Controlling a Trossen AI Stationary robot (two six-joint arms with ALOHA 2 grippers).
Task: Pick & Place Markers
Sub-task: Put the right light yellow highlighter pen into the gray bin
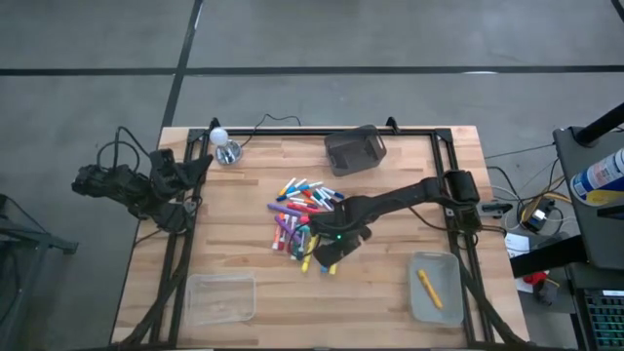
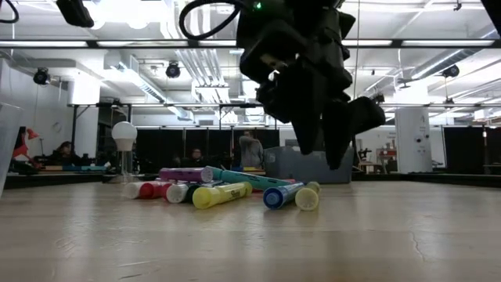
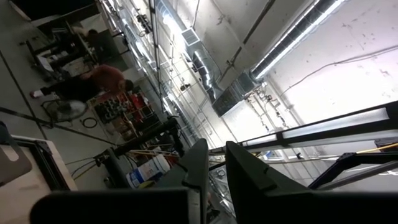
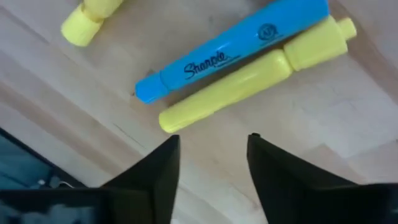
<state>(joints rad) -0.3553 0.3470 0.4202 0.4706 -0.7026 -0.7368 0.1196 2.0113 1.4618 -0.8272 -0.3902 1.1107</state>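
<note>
A wooden table (image 1: 390, 210) under bright ceiling lights, and the markers (image 1: 302, 216) lie heaped near its middle — pink, blue, purple and yellow among them. The right gripper (image 1: 327, 255) hangs low over the near side of that heap, its jaws apart with nothing between them; just past its fingertips a blue marker (image 4: 233, 51) and a yellow marker (image 4: 252, 74) lie side by side, touching, flat on the wood. One orange marker (image 1: 429, 289) already lies in the clear tray (image 1: 435, 307) at the near right corner; a second clear tray (image 1: 221, 296) sits at the near left. A dark plastic bin (image 1: 355, 150) stands by the far edge. The left gripper (image 3: 211, 168) waits off the left edge, pointed up at the ceiling — its fingers nearly together, holding nothing.
</note>
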